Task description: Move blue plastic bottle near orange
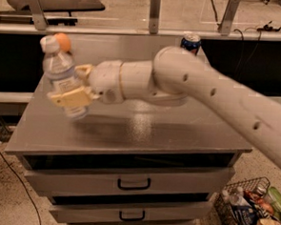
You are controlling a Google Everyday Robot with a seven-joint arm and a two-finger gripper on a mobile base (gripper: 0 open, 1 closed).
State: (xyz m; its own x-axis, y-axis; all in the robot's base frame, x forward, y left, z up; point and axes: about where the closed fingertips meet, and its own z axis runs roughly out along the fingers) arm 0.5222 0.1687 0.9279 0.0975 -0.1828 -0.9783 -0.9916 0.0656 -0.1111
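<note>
The blue plastic bottle (62, 76), clear with a white cap and pale label, is held tilted and lifted off the grey cabinet top (144, 124) at its left side. My gripper (77, 86) is shut on the bottle's lower body, one yellowish finger (72, 98) across its front. The orange (63, 41) sits at the far left back of the top, partly hidden behind the bottle's cap. The white arm reaches in from the right.
A blue soda can (190, 42) stands at the back right of the top. Drawers (134, 183) lie below the front edge. A wire basket (251, 214) with packets stands on the floor at the lower right. A rail runs behind the cabinet.
</note>
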